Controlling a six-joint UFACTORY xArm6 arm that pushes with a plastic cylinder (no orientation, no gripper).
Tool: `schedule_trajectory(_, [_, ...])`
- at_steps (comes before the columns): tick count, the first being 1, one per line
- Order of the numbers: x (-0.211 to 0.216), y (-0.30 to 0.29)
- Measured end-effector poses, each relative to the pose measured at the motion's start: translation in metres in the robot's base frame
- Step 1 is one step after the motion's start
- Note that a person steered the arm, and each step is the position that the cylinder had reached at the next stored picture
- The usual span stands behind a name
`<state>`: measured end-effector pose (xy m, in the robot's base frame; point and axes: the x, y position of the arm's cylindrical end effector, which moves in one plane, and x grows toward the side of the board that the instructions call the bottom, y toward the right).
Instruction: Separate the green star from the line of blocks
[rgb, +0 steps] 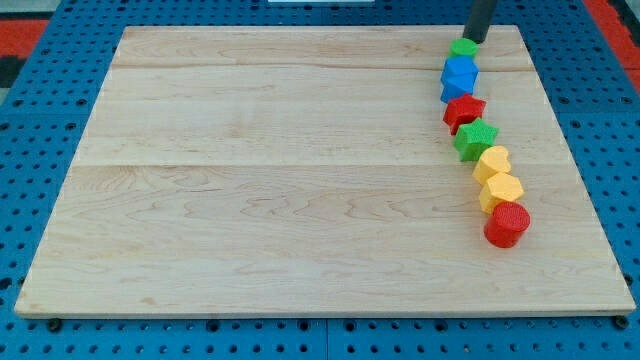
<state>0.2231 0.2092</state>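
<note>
A line of blocks runs down the right side of the wooden board. From the view's top they are a small green block, two blue blocks, a red star, the green star, a yellow heart, a yellow hexagon and a red cylinder. The green star touches the red star above it and the yellow heart below it. My tip is at the top of the line, right beside the small green block's upper right, well above the green star.
The board lies on a blue perforated base. The line of blocks stands close to the board's right edge. My tip is close to the board's top edge.
</note>
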Motion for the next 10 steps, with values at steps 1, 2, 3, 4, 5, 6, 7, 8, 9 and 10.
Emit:
schedule_trajectory(1, [0.019, -0.013])
schedule_trajectory(2, [0.044, -0.015])
schedule_trajectory(3, [0.071, -0.015])
schedule_trajectory(4, [0.114, -0.020])
schedule_trajectory(5, [0.161, -0.021])
schedule_trajectory(6, [0.201, -0.023])
schedule_trajectory(7, [0.243, -0.045])
schedule_trajectory(8, [0.275, -0.097])
schedule_trajectory(9, [0.282, -0.115])
schedule_trajectory(10, [0.270, -0.136])
